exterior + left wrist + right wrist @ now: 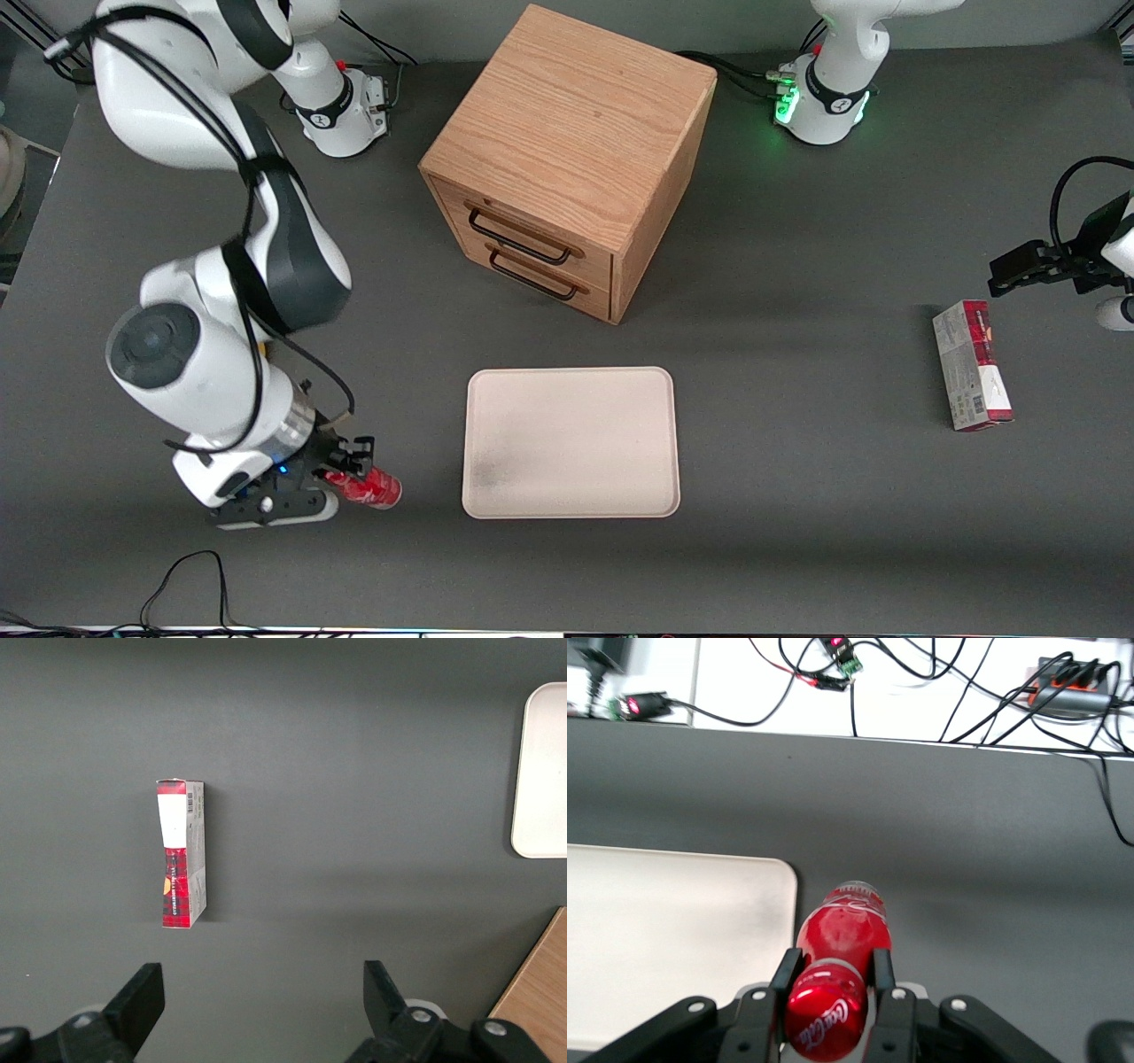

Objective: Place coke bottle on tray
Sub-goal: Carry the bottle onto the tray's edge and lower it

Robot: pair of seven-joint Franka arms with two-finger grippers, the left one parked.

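- Nearest the front camera, toward the working arm's end of the table: gripper (353,468) over the table (797,549), fingers (883,967) closed against both sides of the coke bottle (370,486).
- Coke bottle lying on its side or tilted well off upright, cap (824,1020) end between the fingers, body sticking out toward the tray (571,441). Resting on the table or lifted: cannot tell.
- Judged step: grasp made, carry to the tray next.
- Wrist view: bottle (843,939) just beside the tray's rounded corner (775,870), not over it. Short sideways travel only.
- For a clean carry: make sure the bottle is above the low rim, then translate over the bare middle, well inside the rim.
- Grip sits near the cap end, so the body may swing or sag; slow moves advised, release only once the bottle touches the surface.
- Round bottle laid down could roll; set gently, away from the edges.
- Farther off: wooden cabinet (567,159) with two drawers, clear of the path.
- Toward the parked arm's end: red-and-white carton (972,365) lying flat, not involved.
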